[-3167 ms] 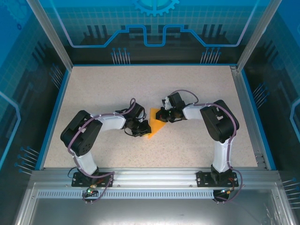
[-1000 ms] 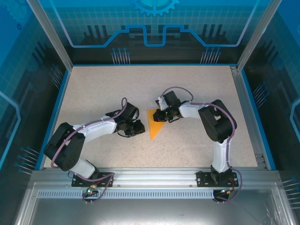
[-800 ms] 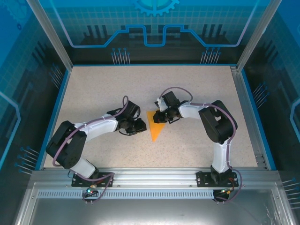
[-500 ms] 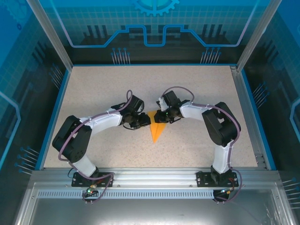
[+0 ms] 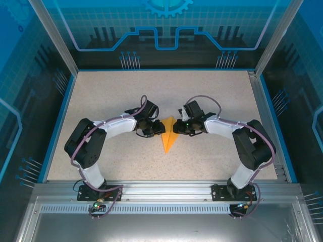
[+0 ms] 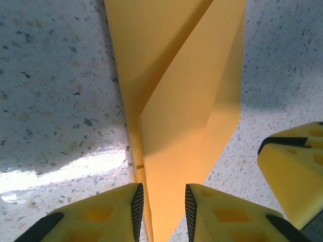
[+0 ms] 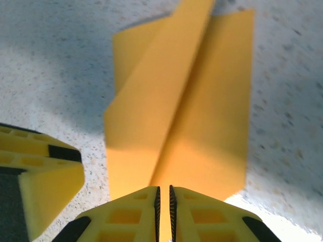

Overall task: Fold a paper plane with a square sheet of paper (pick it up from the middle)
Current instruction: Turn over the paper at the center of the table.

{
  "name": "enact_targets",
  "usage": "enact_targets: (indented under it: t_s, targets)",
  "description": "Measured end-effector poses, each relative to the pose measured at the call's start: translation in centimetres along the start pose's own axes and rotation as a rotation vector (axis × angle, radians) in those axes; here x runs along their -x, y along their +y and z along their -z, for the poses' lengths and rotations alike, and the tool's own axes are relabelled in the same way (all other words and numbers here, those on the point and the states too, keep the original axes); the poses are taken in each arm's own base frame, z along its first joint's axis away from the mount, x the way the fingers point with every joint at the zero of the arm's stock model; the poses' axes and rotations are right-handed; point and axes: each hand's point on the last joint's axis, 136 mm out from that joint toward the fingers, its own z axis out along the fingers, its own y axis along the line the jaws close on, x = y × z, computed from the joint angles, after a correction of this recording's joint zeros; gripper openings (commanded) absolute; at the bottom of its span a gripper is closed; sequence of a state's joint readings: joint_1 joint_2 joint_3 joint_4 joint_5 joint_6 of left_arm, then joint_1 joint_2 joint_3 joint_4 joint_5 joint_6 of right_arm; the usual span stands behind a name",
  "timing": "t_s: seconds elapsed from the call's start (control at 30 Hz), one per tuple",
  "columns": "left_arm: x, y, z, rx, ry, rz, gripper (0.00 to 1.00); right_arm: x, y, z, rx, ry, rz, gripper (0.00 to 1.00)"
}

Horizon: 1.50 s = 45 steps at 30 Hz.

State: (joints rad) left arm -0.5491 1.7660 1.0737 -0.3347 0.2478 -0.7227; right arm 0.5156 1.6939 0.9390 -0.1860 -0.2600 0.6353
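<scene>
Paper plane on table, nose toward the bases; left gripper narrowly parted, straddling its tail edge, right gripper slightly open, above the plane's right side.

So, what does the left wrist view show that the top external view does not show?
Left wrist view: close up, the layered folds of the paper plane, one end running between the left fingers, which stand apart. Top external view: the left arm and right arm whole, and the plane's sharp nose pointing toward their bases. Both: the orange-yellow plane on the speckled table.
</scene>
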Motion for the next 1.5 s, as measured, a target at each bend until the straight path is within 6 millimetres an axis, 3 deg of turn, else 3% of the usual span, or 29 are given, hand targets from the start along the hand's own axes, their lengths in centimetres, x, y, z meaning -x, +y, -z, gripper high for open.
enact_targets:
  t_s: [0.27,0.57,0.93,1.5]
  targets:
    - [1.1,-0.6,-1.1,0.009,0.008,-0.011,0.29,-3.1,-4.3,-0.4,-0.045,0.038,-0.179,0.23]
    - [1.0,0.5,-2.2,0.053,0.041,-0.015,0.29,-2.4,-3.8,-0.3,-0.022,0.023,-0.195,0.28]
    - [0.8,1.2,-2.5,0.070,0.053,-0.015,0.33,0.9,-2.0,-0.4,0.002,-0.012,-0.177,0.30]
    - [1.2,1.6,-2.8,0.091,0.061,-0.027,0.32,0.0,-3.2,-2.0,-0.043,0.060,-0.210,0.32]
